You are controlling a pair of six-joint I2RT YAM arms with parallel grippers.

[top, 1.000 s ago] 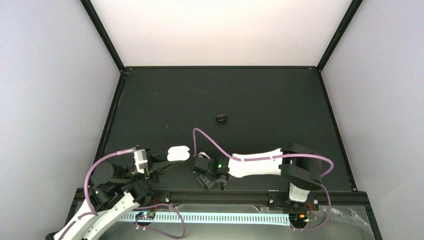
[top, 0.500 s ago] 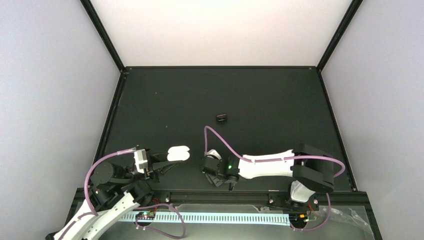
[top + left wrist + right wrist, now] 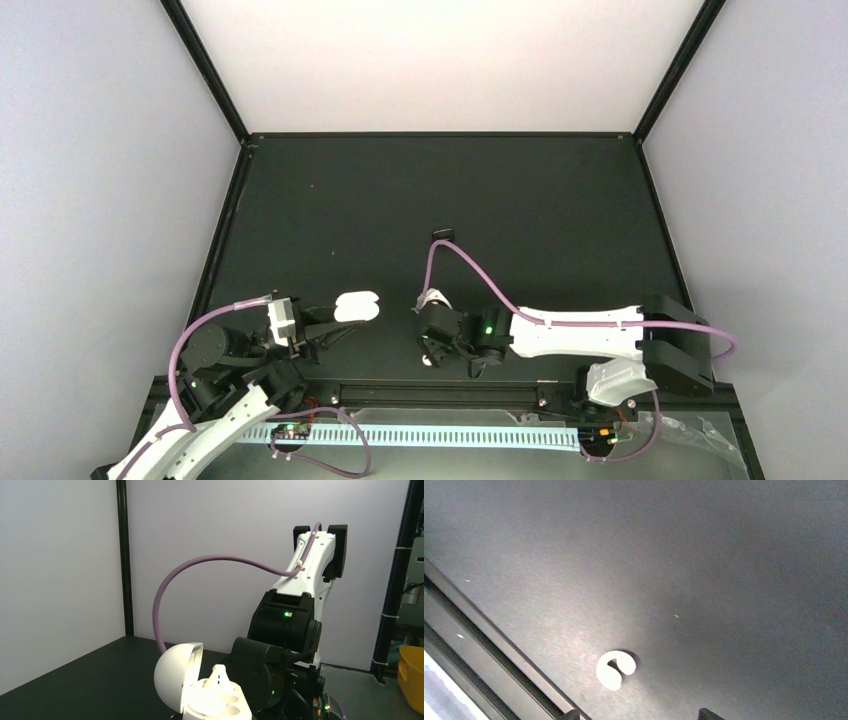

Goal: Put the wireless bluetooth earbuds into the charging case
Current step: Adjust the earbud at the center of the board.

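Observation:
A white charging case [image 3: 356, 306] stands open in my left gripper [image 3: 338, 320], near the table's front left. In the left wrist view its domed lid [image 3: 173, 678] is tipped back and one white earbud [image 3: 219, 674] stands in the base [image 3: 220, 709]; my own fingers are hidden there. A second white earbud [image 3: 615, 669] lies on the black mat just ahead of my right gripper [image 3: 640, 715], whose fingertips [image 3: 710, 713] stand wide apart and empty. In the top view that earbud shows as a small white spot beside the right gripper [image 3: 432, 348].
A small black oval object [image 3: 441, 235] lies mid-table, partly under the right arm's purple cable [image 3: 460, 262]. The table's front rail [image 3: 484, 645] runs close beside the loose earbud. The right arm's wrist [image 3: 280, 655] stands a short way to the right of the case.
My right arm has swung right, away from the open case, and its cable now crosses the black object. The left gripper and the case have not moved.

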